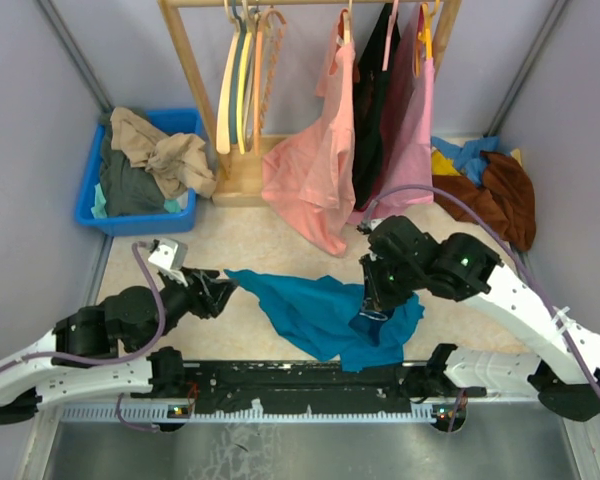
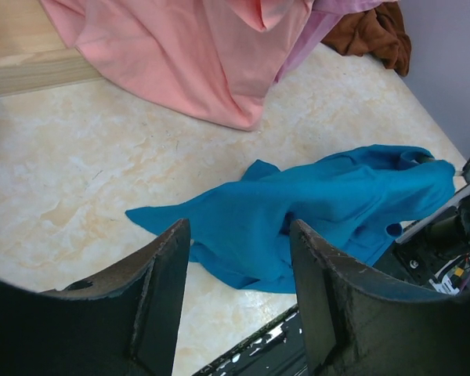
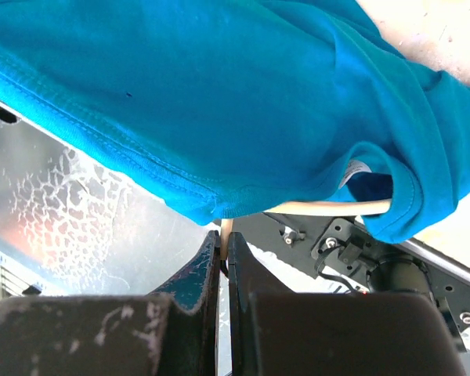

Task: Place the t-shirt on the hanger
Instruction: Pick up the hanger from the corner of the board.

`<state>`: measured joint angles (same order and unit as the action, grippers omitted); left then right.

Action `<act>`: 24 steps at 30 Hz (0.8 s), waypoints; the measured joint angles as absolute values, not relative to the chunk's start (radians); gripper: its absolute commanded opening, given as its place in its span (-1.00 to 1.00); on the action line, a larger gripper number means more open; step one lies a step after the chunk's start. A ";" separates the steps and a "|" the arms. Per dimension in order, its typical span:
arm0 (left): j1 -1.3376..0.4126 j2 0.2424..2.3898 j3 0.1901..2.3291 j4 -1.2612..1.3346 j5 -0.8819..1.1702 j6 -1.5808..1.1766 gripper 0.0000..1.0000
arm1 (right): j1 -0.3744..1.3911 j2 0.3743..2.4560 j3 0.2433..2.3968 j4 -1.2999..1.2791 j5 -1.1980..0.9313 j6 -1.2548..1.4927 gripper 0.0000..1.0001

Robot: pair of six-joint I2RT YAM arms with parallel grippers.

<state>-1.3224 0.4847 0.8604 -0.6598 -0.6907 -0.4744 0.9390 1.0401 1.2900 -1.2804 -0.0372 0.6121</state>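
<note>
1. The t-shirt [image 1: 325, 315] lies rumpled on the table [image 1: 280, 240], close to the near edge and between the two arms. One sleeve [image 1: 242, 278] is drawn out to a point toward the left arm. On the right side the cloth is bunched and raised off the surface.
2. The right wrist view shows the hanger [image 3: 329, 206] as a pale bar already inside the shirt. It shows through the neck opening, just under the white label [image 3: 351, 171]. We cannot see the hook or the far arm of the hanger.
3. The right gripper [image 3: 223, 235] has its fingers pressed together on a cream end of the hanger that sticks out below the hem. We judge this grip is what lifts that side, so the cloth hangs loose over the bar and can be pulled along it.
4. The left gripper [image 1: 220, 290] is part open with nothing in it. It is held well above the table and points at the sleeve tip [image 2: 153, 215], just short of touching it. We take this as lining up to catch the free side and draw it over the other shoulder of the hanger.
5. Behind, a pink shirt [image 1: 310, 170] hangs from the wooden rack [image 1: 195, 70], and its hem comes down near the work area. It could snag if the t-shirt is lifted backward.
6. A blue bin [image 1: 90, 205] of clothes at the far left and a brown and yellow heap [image 1: 500, 195] at the far right are well apart from the shirt and do not obstruct it.
</note>
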 measured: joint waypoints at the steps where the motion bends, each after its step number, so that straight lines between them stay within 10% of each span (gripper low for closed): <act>1: -1.322 0.469 0.852 -0.659 -0.689 -0.475 0.19 | 0.939 1.036 1.306 -1.296 -0.037 0.609 -1.00; 24: -1.322 0.350 0.735 -0.499 -0.628 -0.304 0.28 | 0.938 1.001 1.623 -1.531 -0.065 0.540 -1.00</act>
